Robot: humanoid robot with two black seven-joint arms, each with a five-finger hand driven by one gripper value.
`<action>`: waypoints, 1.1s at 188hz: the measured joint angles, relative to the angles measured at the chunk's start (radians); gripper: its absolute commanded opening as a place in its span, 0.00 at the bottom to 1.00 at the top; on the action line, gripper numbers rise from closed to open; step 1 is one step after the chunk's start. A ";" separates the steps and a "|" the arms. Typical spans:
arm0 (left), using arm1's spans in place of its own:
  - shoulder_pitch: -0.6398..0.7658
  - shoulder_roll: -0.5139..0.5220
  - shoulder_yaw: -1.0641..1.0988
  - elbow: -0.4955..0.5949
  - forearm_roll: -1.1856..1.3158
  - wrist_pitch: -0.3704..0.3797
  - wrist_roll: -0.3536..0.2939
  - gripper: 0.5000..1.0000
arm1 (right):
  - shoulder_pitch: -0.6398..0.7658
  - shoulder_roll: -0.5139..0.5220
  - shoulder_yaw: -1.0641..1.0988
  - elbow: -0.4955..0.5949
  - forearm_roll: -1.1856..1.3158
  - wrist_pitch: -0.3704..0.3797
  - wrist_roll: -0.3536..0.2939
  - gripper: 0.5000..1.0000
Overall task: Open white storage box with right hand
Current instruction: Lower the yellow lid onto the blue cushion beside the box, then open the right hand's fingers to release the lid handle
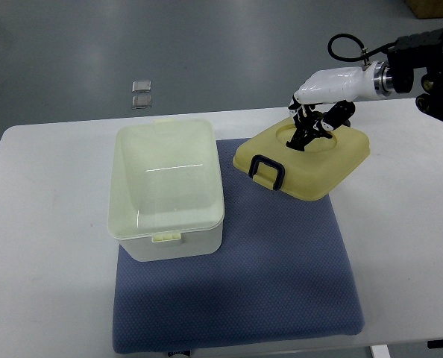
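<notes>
The pale lid [303,158], light and stiff, is pinched at its recessed centre by the right hand [312,123], apparently curled; the storage box [168,190] stands uncovered.

The robot hand [315,119] is placed on top of the lid [303,158], which is held in the air partly over the mat [281,276] and partly over the table [408,246]. The storage box [168,190] is set well to the left of the robot hand, on the mat's left part. The lid's handle [267,171] is found just below-left of the robot hand.
</notes>
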 measured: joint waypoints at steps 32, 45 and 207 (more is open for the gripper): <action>0.000 0.000 0.000 0.000 0.000 0.000 0.000 1.00 | -0.021 0.032 0.000 -0.015 -0.010 -0.002 0.000 0.00; 0.000 0.000 0.000 0.000 0.000 0.000 0.000 1.00 | -0.029 0.048 0.000 -0.017 -0.010 -0.005 0.000 0.00; 0.000 0.000 0.000 0.000 0.000 0.000 0.000 1.00 | -0.060 0.133 0.015 -0.020 0.024 0.029 0.000 0.82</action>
